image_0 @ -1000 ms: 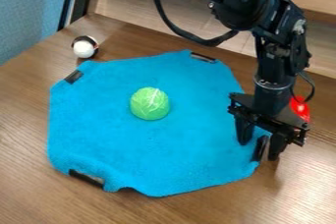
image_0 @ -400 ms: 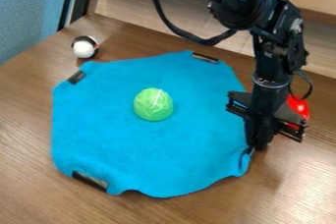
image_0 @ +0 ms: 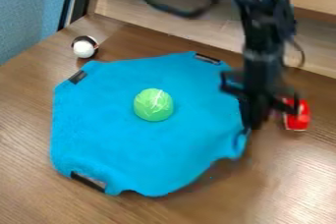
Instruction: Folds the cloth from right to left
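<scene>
Blue fabric cloth (image_0: 131, 149) lies on the wooden tabletop (image_0: 289, 188), its right edge pinched in your black claw (image_0: 253, 125). Pull too sharply and you could roll the round green toy (image_0: 154, 104).

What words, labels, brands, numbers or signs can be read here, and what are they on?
There are none that I can read.
The green round thing has pale streaks, but I can make out no letters in them.
I can read nothing on the blue cloth or the red object either.
</scene>
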Robot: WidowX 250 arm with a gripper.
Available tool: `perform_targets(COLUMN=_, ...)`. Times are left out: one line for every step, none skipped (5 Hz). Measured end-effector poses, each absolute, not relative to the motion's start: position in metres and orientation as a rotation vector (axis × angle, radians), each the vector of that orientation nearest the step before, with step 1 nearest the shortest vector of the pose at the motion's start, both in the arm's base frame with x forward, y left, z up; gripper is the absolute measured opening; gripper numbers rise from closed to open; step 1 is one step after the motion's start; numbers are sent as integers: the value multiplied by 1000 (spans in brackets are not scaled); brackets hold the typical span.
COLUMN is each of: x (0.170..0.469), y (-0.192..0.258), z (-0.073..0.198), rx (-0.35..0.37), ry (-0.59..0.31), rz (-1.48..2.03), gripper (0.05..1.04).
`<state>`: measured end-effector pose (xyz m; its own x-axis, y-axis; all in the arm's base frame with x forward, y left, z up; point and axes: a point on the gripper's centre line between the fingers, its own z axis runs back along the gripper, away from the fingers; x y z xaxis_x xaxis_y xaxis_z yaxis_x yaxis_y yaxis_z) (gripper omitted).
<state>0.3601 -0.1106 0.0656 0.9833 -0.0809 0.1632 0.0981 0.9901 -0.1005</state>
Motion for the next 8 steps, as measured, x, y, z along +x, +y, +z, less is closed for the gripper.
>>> perform_targets(x=366, y=-86, z=80, rx=-108, ry=-186, rz=-36, gripper=62)
perform_targets(x=367, y=-66, z=92, rx=-109, ry=-200, rz=3, gripper=62)
perform_targets(x=369, y=-34, z=105, rx=-102, ry=-223, rz=80, gripper=62)
perform_targets(x=368, y=-8, z=120, rx=-96, ry=-262, rz=135, gripper=62)
perform_targets(x=360, y=21, z=124, rx=-80, ry=-265, rz=196, gripper=62)
perform_targets(x=350, y=44, z=127, rx=-71, ry=-266, rz=252, gripper=60)
perform_targets(x=341, y=66, z=129, rx=-61, ry=-255, rz=293, gripper=59)
perform_targets(x=335, y=88, z=128, rx=-50, ry=-249, rz=327, gripper=59)
